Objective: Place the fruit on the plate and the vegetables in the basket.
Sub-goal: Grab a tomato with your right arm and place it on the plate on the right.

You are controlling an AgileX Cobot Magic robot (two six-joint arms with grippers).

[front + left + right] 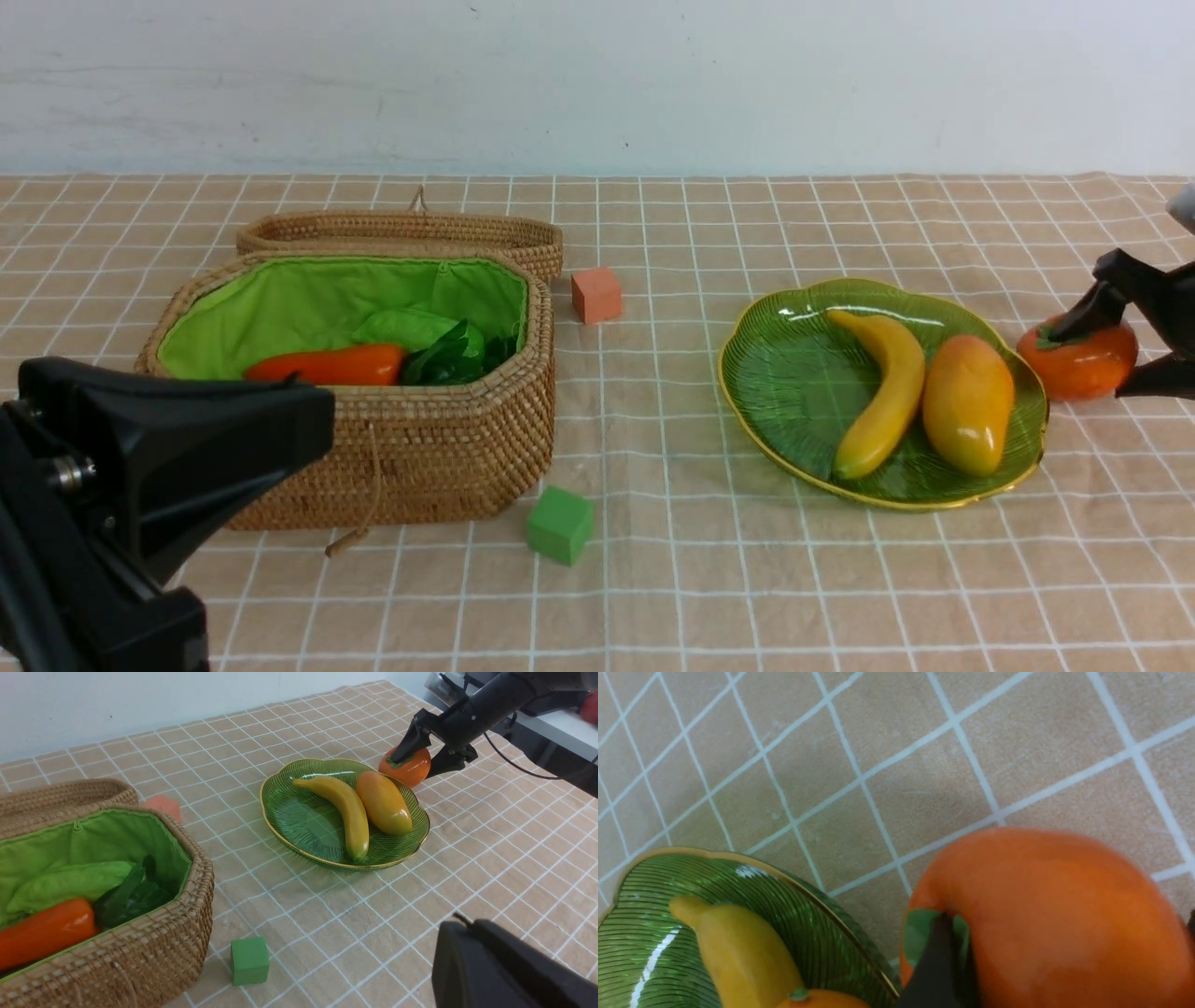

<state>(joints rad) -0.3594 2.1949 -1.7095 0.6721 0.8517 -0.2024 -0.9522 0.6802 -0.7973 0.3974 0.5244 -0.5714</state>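
The banana (887,392) and mango (968,401) lie side by side on the green plate (794,373). The persimmon (1074,369) sits on the cloth just off the plate's right rim. My right gripper (1090,362) straddles it with jaws wide; one finger (934,961) rests on its green cap, the other stands by its far side. In the basket (420,439) lie the carrot (327,366), a light-green gourd (411,327) and dark green leaves (457,355). My left gripper (317,411) hangs shut and empty in front of the basket.
The shallow wicker lid (401,229) leans behind the basket. An orange cube (596,294) sits between the basket and the plate at the back. A green cube (560,525) lies by the basket's front right corner. A checked cloth covers the table.
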